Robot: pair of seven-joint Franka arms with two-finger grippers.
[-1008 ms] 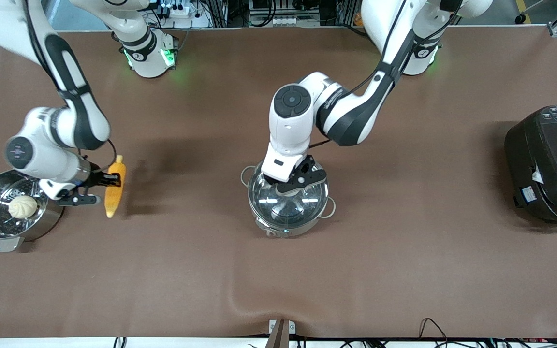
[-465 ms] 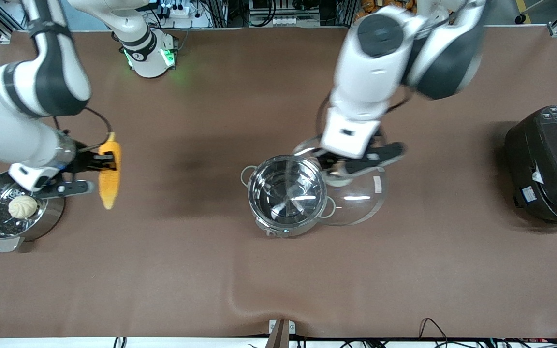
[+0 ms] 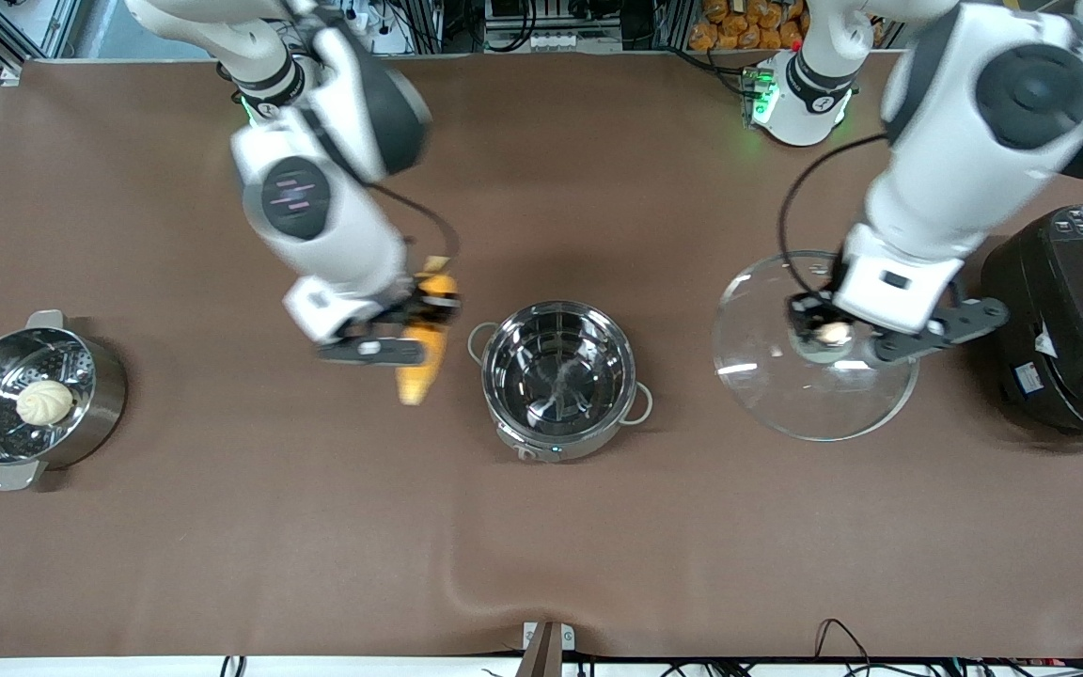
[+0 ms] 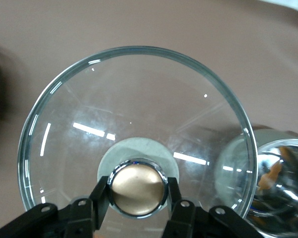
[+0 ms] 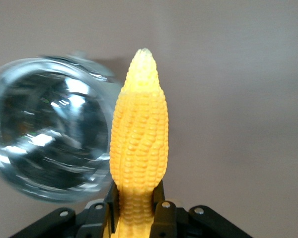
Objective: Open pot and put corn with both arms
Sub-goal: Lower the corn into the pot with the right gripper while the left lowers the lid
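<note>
The steel pot (image 3: 558, 376) stands open mid-table with its wire loop handles showing. It also shows in the right wrist view (image 5: 44, 144) and in the left wrist view (image 4: 280, 183). My right gripper (image 3: 410, 334) is shut on the yellow corn (image 3: 421, 362), held in the air just beside the pot toward the right arm's end; the corn (image 5: 138, 144) fills the right wrist view. My left gripper (image 3: 828, 334) is shut on the copper-coloured knob (image 4: 137, 187) of the glass lid (image 3: 814, 348), held over the table between the pot and the black rice cooker.
A steel steamer pot (image 3: 34, 400) with a white bun (image 3: 43, 401) stands at the right arm's end. A big black rice cooker (image 3: 1068, 320) stands at the left arm's end, close to the lifted lid. The brown table cover has a ripple at its near edge (image 3: 504, 574).
My left gripper lifted the lid off the pot and carried it toward the rice cooker. My right gripper carried the corn from beside the steamer pot to beside the open pot.
</note>
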